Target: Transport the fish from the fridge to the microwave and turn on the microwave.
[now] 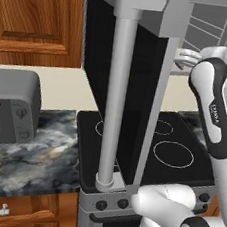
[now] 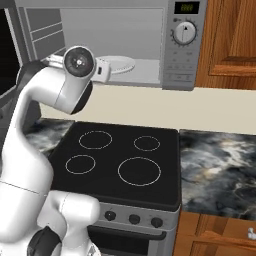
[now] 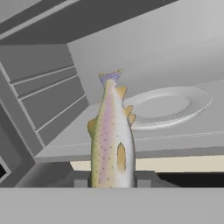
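The microwave (image 2: 125,42) is seen with its door (image 1: 119,93) swung wide, and inside it a white round plate (image 3: 168,106) lies bare on the cavity floor. The fish (image 3: 112,140) is held upright in the hand (image 3: 112,181), whose fingers are closed tight on its lower end, just in front of the cavity's front edge with its tail toward the plate. Open room is left above the plate and to its right, while below the opening the black stove (image 2: 120,160) lies beside the marbled desk (image 2: 220,172).

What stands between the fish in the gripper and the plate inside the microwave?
Nothing visible. The microwave door is swung open, and the gripper holds the fish at the cavity's mouth, with open space up to the white plate.
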